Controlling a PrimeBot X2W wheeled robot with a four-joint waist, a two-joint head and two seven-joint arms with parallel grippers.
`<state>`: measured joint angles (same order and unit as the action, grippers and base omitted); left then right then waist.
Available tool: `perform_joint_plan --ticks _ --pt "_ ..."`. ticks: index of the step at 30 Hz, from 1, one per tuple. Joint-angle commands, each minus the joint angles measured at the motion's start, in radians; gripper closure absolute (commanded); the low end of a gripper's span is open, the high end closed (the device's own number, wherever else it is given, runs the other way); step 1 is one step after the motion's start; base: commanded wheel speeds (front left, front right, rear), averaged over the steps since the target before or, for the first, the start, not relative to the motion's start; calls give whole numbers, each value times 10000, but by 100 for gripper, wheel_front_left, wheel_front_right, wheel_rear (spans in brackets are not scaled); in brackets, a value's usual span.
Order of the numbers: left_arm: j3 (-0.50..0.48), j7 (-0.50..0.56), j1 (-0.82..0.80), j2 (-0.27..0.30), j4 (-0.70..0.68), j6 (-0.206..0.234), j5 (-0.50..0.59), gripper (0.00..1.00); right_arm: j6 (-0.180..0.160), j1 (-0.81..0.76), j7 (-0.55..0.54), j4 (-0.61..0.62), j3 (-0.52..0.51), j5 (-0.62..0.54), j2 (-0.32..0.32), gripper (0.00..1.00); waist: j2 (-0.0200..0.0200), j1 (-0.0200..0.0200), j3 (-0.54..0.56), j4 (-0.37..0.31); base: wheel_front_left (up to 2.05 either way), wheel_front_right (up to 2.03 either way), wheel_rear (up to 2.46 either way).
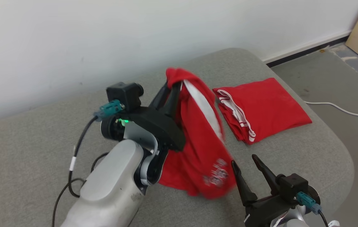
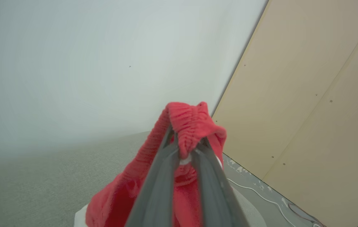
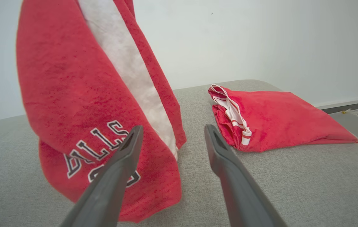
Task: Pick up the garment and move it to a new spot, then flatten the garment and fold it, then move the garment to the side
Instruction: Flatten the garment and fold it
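Left gripper [image 1: 173, 87] is clamped on the red shorts [image 1: 201, 138] at the waistband [image 2: 188, 123], right gripper [image 1: 243, 159] is held apart; floppy cloth, probably best pinched at the hem.

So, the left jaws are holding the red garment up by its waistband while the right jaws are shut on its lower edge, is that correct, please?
Not quite. The right jaws stand wide open with nothing between them, beside the hanging red garment, as the right wrist view shows. The left jaws do hold it up by its waistband.
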<state>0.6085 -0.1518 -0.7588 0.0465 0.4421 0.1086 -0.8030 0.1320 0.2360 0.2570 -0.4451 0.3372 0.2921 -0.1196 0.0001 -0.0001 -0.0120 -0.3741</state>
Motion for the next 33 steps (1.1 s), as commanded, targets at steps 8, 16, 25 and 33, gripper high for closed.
perform_joint_plan --ticks 8,16,25,33 --pt "512 1688 1189 858 1725 945 -46 100 -28 -295 75 25 -227 -104 85 0 -1 1 13 905 0 0 0" --pt "786 4335 2297 2109 1560 1379 -548 100 -28 -457 85 77 -268 -129 152 0 -1 1 143 1906 0 0 0" --pt "586 4665 3007 3037 566 2144 -514 100 -28 -429 84 30 -254 -172 202 0 -1 1 240 2296 0 0 0" --pt "366 3130 3575 3179 117 2406 -134 0 -28 -536 86 85 -396 -130 -25 0 -1 1 369 2413 0 0 0"
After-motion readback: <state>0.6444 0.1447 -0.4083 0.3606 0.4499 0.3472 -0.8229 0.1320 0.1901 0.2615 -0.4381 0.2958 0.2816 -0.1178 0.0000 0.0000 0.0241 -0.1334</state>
